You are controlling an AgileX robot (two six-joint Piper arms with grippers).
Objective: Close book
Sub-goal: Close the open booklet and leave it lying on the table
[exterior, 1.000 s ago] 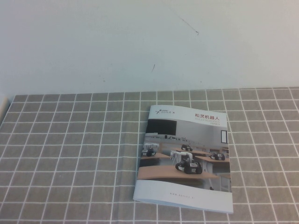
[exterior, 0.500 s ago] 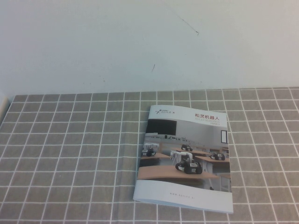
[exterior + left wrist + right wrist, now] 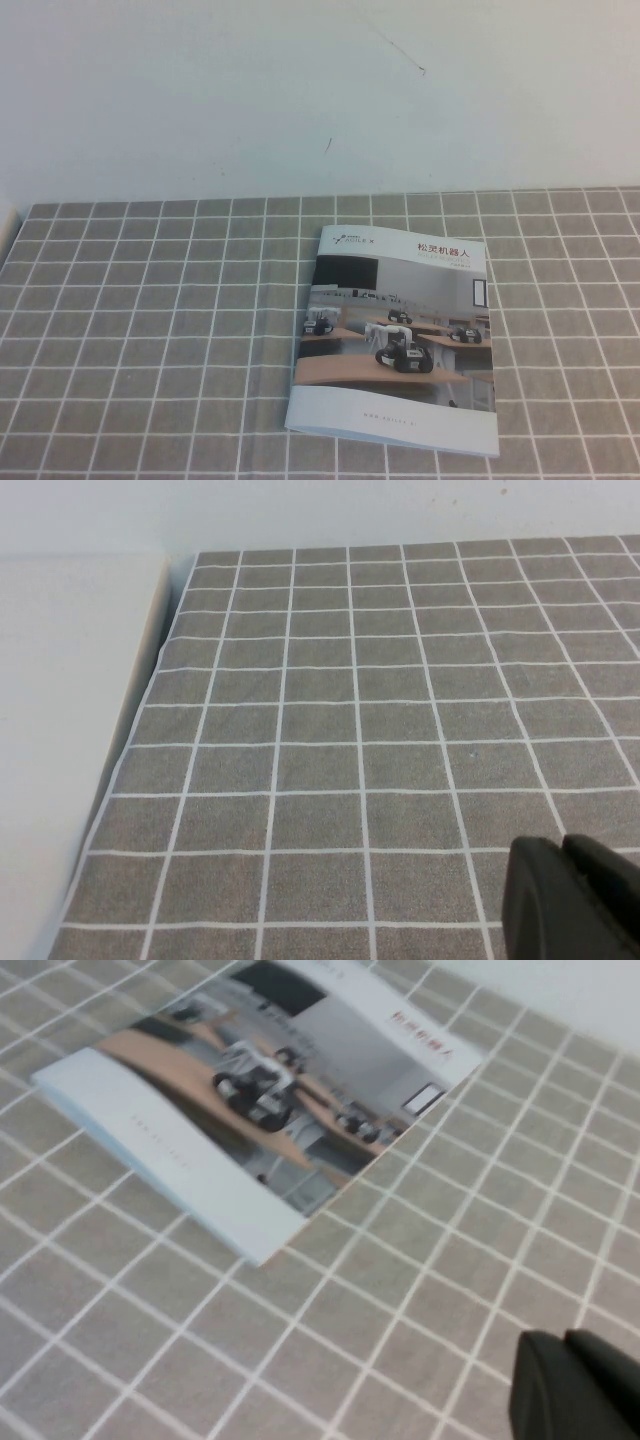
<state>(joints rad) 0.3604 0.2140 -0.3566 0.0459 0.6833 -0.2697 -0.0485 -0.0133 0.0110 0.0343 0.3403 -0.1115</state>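
Left gripper (image 3: 566, 885): only the dark tips show in its wrist view, pressed together, clenched on nothing. It hangs over bare checked tablecloth (image 3: 350, 730) close to the cloth's left edge, where a white surface (image 3: 70, 730) begins. No book in that view, so it is well apart from it.

Right gripper (image 3: 566, 1375): same story, dark tips together, nothing held, over bare cloth. The book (image 3: 265, 1090) lies ahead of it, clearly apart, no contact.

Neither arm shows in the high view, so both sit back on the near side, out of the work area.

Book (image 3: 398, 340): a thin brochure with a printed cover (photo of robot arms on desks, Chinese title at the top). It is flat on the grey checked cloth, cover up and shut, right of centre and towards the near edge, slightly skewed to the grid. No loose page is lifted that I can see. Plain white wall (image 3: 300, 90) beyond the far edge.

Change over the last second: none. The book sits on the same squares and nothing enters the high view. Judgement: closing looks done and the arms look parked. Nothing left but to end the episode.
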